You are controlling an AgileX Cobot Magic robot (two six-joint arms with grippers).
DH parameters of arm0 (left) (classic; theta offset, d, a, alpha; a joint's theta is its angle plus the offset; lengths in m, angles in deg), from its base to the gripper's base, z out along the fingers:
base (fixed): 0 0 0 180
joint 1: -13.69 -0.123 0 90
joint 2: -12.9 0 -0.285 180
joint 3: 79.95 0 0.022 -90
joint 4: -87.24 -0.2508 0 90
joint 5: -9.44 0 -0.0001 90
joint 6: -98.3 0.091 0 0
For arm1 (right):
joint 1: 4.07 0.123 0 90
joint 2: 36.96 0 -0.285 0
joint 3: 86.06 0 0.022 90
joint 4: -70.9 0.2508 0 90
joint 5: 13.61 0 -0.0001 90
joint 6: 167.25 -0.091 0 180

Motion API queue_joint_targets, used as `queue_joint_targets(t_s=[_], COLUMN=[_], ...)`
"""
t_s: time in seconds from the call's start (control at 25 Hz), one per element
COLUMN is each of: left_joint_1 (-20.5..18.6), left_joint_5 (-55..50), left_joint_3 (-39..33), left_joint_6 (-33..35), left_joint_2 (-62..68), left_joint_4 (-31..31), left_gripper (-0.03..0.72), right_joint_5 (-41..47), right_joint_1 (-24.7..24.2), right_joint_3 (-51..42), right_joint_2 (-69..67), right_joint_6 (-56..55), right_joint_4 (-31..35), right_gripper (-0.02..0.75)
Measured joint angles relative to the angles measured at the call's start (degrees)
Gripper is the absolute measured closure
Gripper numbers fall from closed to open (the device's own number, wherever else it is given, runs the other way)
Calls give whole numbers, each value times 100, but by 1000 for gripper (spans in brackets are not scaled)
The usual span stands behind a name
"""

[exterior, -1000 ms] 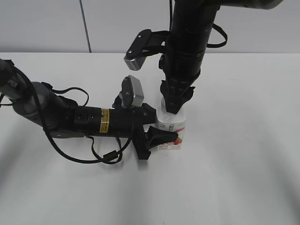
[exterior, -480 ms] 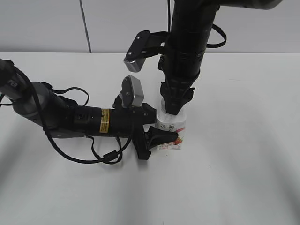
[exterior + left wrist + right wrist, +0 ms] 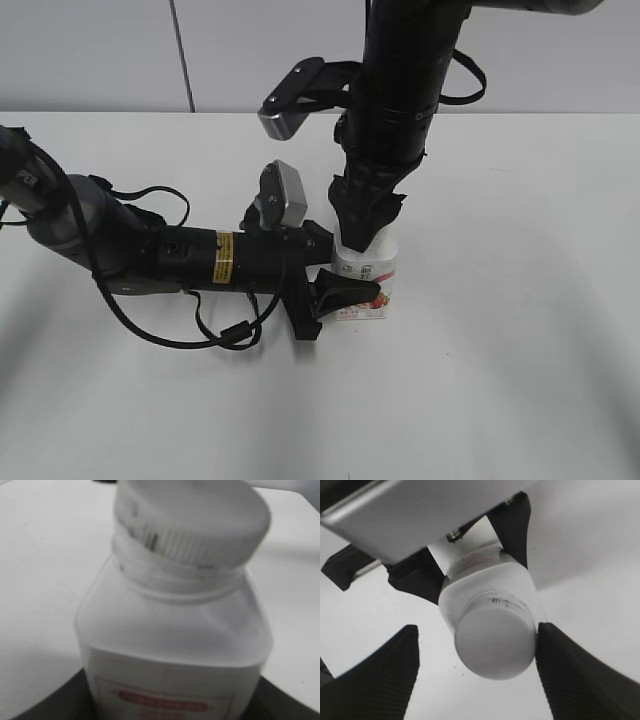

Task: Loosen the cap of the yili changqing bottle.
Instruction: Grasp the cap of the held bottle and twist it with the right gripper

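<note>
The yili changqing bottle (image 3: 366, 268) stands upright on the white table, with its red fruit label facing the front. My left gripper (image 3: 340, 286) is shut on the bottle's body from the left; the left wrist view shows the bottle (image 3: 175, 640) close up, with the ribbed white cap (image 3: 192, 525) on its neck. My right gripper (image 3: 362, 236) comes straight down over the cap and hides it in the exterior view. In the right wrist view the cap (image 3: 495, 642) sits between the open fingers (image 3: 476, 630). The right finger touches the cap and the left finger stands well apart.
The white table (image 3: 500, 350) runs back to a grey wall. My left arm lies low along the table on the left, with loose black cables (image 3: 235, 330) beside it. My right arm stands as a tall black column over the bottle.
My right gripper has turned about its vertical axis over the cap, and its wrist camera has swung a little to the left. The bottle and my left arm have not moved.
</note>
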Motion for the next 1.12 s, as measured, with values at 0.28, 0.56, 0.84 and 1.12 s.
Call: queue_joint_targets(t_s=[0.28,0.56,0.84,1.12], left_joint_1=[0,0,0,0], left_joint_5=[0,0,0,0], left_joint_3=[0,0,0,0], left_joint_6=[0,0,0,0], left_joint_2=[0,0,0,0], left_joint_4=[0,0,0,0], left_gripper=[303,303,303,303], right_joint_5=[17,31,37,37], right_joint_1=[0,0,0,0], right_joint_3=[0,0,0,0], right_joint_2=[127,126,126,6], right_joint_6=[-2038,-3619,-5795,-6056], right_joint_4=[23,43,-181,-229], right_gripper=[172,172,172,172])
